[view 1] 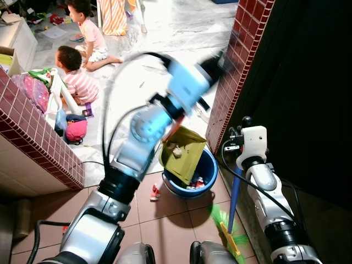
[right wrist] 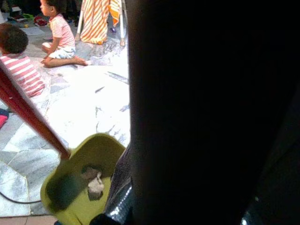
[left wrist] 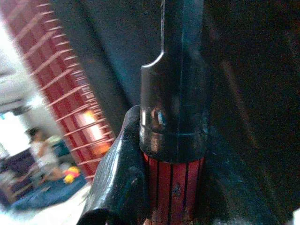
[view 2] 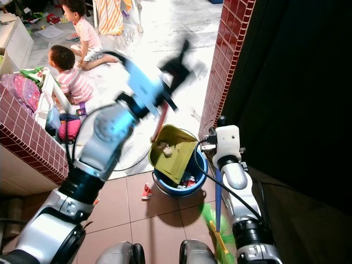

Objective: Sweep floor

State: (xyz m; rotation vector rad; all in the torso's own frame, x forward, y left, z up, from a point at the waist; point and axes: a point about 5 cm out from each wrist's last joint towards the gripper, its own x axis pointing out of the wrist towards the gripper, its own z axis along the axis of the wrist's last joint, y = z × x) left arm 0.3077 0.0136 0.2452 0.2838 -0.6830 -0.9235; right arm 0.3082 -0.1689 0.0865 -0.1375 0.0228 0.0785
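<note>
Left gripper (left wrist: pixel 154 197) fingers (left wrist: pixel 117 183) clamped on the red handle (left wrist: pixel 174 197) of the yellow-green dustpan (view 1: pixel 184 151). Dustpan tilted over the blue bucket (view 1: pixel 206 179), debris still on its face. Right gripper (view 1: pixel 246 122): holding the blue broom handle (view 1: pixel 234 195). Green bristles (view 1: pixel 228 228) on tile floor (view 1: pixel 165 220). Two children (view 1: pixel 77 77) sit well beyond.

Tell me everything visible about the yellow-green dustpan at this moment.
The dustpan is an olive-yellow scoop, seemingly plastic, on a long red handle. It hangs tipped over the blue bucket, its lower edge inside the rim. A pale crumpled scrap and dark dust sit inside the pan. The left pincer grips the handle's ribbed red upper part below a black cap.
</note>
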